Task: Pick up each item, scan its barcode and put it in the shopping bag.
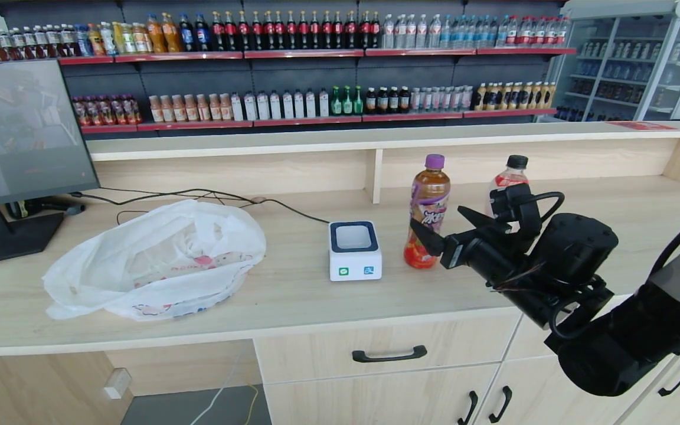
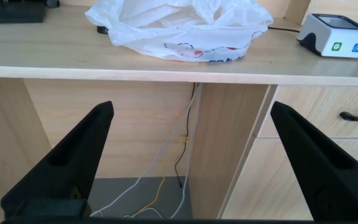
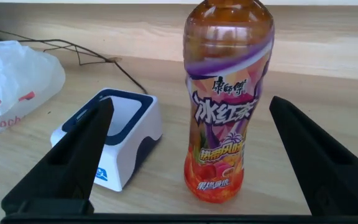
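An amber tea bottle [image 1: 427, 211] with a purple cap stands upright on the counter, right of the white barcode scanner [image 1: 355, 250]. My right gripper [image 1: 443, 231] is open just right of it, at label height; in the right wrist view the bottle [image 3: 227, 99] stands between and beyond the spread fingers [image 3: 73, 162]. A second bottle [image 1: 508, 177] with a black cap stands behind that gripper. The white plastic shopping bag [image 1: 157, 260] lies crumpled at the counter's left. My left gripper [image 2: 188, 162] hangs open below the counter edge, facing the bag [image 2: 179, 28] and the scanner [image 2: 335, 35].
A monitor [image 1: 18, 136] on its stand sits at the far left, with black cables [image 1: 198, 195] running behind the bag. A raised wooden ledge [image 1: 375, 141] backs the counter; drink shelves fill the wall beyond. Drawers with black handles [image 1: 388, 355] lie below the counter front.
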### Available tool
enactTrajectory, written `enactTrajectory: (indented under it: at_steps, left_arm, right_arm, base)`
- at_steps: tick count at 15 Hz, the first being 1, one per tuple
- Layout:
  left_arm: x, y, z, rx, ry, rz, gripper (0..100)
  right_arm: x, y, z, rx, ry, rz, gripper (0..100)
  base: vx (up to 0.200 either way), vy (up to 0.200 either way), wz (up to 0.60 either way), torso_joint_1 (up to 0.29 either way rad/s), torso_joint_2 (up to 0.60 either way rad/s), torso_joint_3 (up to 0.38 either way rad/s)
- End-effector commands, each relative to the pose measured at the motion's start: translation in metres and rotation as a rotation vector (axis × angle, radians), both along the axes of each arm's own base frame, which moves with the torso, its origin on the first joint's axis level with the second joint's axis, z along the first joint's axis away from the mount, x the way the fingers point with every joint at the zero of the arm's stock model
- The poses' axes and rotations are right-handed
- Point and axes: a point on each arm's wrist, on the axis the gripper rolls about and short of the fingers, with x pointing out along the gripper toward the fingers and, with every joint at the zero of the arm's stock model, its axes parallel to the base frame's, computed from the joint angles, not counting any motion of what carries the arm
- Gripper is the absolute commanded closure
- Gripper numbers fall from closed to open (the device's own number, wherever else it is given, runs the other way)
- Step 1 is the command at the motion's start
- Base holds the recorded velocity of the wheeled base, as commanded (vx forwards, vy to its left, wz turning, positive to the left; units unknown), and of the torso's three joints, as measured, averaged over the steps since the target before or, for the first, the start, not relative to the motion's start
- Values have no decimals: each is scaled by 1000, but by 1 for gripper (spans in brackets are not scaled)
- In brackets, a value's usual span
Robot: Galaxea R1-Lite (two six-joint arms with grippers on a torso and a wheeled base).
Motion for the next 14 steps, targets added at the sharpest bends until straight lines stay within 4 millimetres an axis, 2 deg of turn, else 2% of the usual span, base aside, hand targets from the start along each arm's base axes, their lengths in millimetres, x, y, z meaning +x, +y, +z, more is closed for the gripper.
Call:
enactTrajectory:
  at_steps: [1,5,14]
  left_arm:
    - [0,0,0,-1,0,0,0]
    - [0,0,0,-1,0,0,0]
    - [0,0,0,1,0,0,0]
  right_arm:
    - [4,2,-7,-4,13,-13,0]
    - [10,-4,-11,28,29,-87,0]
    - [37,11,-32,22,34,-83,0]
  base:
    - [0,0,0,0,0,0]
    - [0,0,0,0,0,0]
    - [0,0,0,0,0,0]
